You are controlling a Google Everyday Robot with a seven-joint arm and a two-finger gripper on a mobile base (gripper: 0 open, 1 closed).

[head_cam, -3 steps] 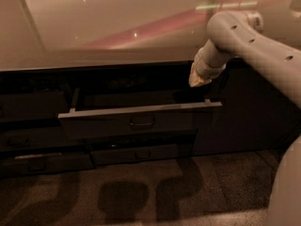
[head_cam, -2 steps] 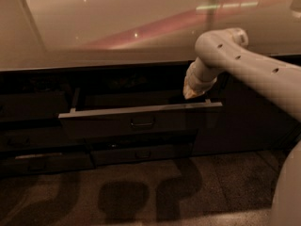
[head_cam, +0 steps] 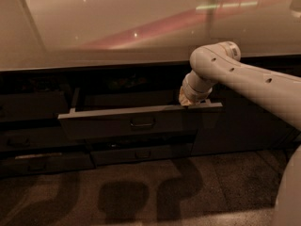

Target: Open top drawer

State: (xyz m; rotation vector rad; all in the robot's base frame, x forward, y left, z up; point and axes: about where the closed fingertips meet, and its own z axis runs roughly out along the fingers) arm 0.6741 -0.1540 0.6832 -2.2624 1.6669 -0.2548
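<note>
- Across the top of the frame runs a pale, glossy countertop (head_cam: 117, 27). The dark cabinet fronts sit in shadow beneath it.
- At lower left is a shallow drawer front (head_cam: 42, 161), shut. It is not the one the task wants.
- Left of centre to centre-right, the top drawer (head_cam: 103, 125) stands partly out of the cabinet. Its wide grey front is tipped forward of the others, with a thin side wall showing at its left end.
- Its small bar handle (head_cam: 142, 123) sits at the middle of the front with nothing holding it.
- Below it, a narrower drawer front (head_cam: 141, 153) is closed.
- Right of centre, the gripper (head_cam: 187, 98) dips just behind the drawer front's upper edge near its right end. Whether it is spread or closed there cannot be told.
- The white arm (head_cam: 249, 86) reaches in from the right edge.
- Judgement: the pull comes from one end, so the draw should run straight out, square to the cabinet and slow, lest the drawer skew and bind on its runners.
</note>
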